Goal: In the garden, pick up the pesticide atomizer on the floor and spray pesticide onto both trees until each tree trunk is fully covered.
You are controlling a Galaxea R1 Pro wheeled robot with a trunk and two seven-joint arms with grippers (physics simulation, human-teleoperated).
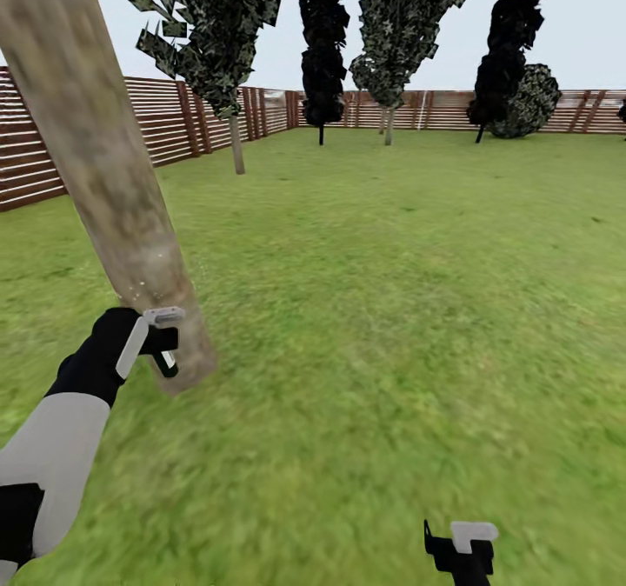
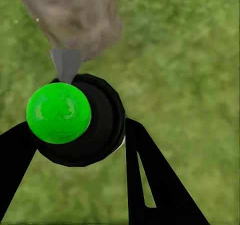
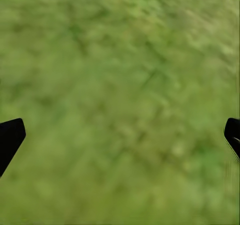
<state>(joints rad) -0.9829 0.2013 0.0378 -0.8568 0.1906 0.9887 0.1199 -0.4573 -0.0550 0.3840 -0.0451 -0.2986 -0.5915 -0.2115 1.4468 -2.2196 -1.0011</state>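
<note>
Left gripper [image 2: 75,135] clamps the pesticide atomizer [image 2: 80,120] (green cap, grey nozzle) right at the tree trunk [image 1: 113,177] base, pale specks there; right gripper [image 3: 120,135] jaws spread over grass [image 1: 391,308].

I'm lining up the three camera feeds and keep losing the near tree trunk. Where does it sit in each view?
Head view: the tree trunk slants from the upper left corner down to the grass, just beyond the left pincer.
Left wrist view: its base shows at the upper left, ahead of the atomizer.
Right wrist view: I see grass between the right pincer's fingertips, no trunk.
Shared landmark: the grass.
</note>
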